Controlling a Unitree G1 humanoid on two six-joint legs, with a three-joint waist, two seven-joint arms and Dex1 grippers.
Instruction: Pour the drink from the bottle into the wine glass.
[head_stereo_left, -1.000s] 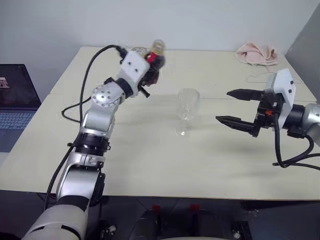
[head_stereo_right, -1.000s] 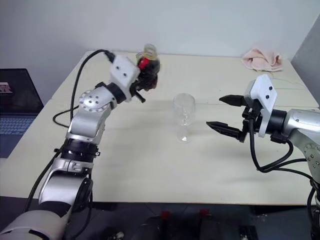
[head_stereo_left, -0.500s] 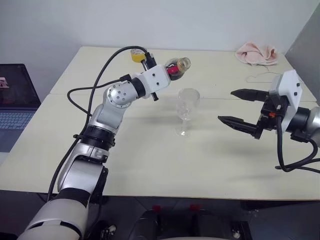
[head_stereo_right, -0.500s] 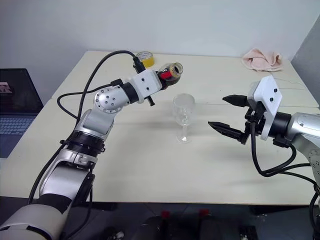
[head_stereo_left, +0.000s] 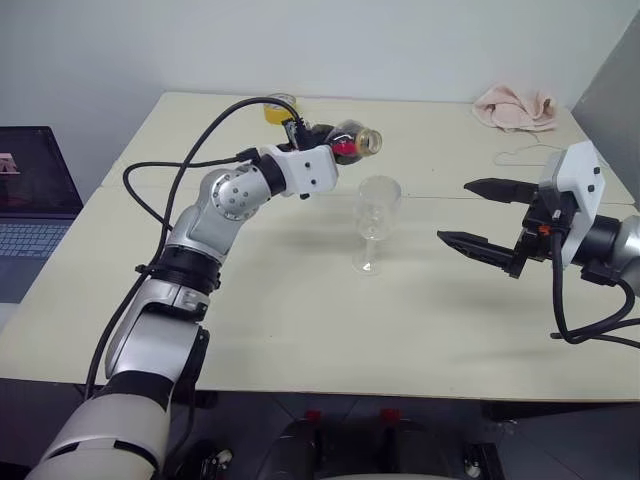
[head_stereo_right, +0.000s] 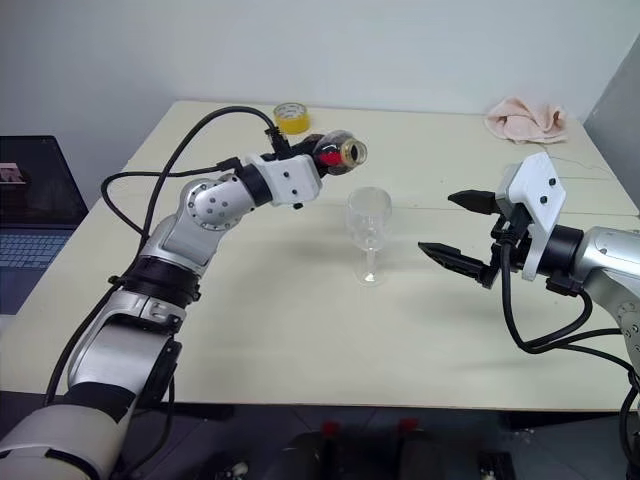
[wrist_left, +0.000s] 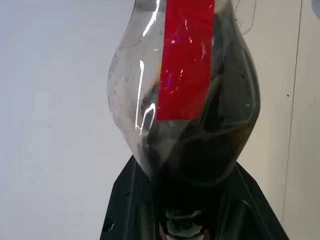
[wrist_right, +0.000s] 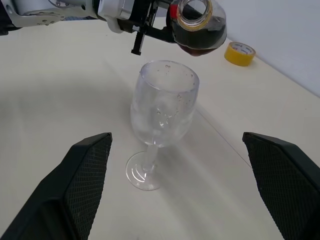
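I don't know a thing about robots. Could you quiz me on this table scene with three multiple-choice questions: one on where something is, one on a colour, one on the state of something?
1. Where is the yellow tape roll?
A. beside the pink cloth
B. at the table's far edge, behind the bottle
C. under the wine glass

2. What colour is the bottle's label strip?
A. red
B. blue
C. green

3. How is the bottle held?
A. upright
B. upside down
C. tipped on its side, mouth toward the glass

Answers: 1 B, the roll sits at the far edge. 2 A, the left wrist view shows red. 3 C, the left gripper holds it sideways above the glass.
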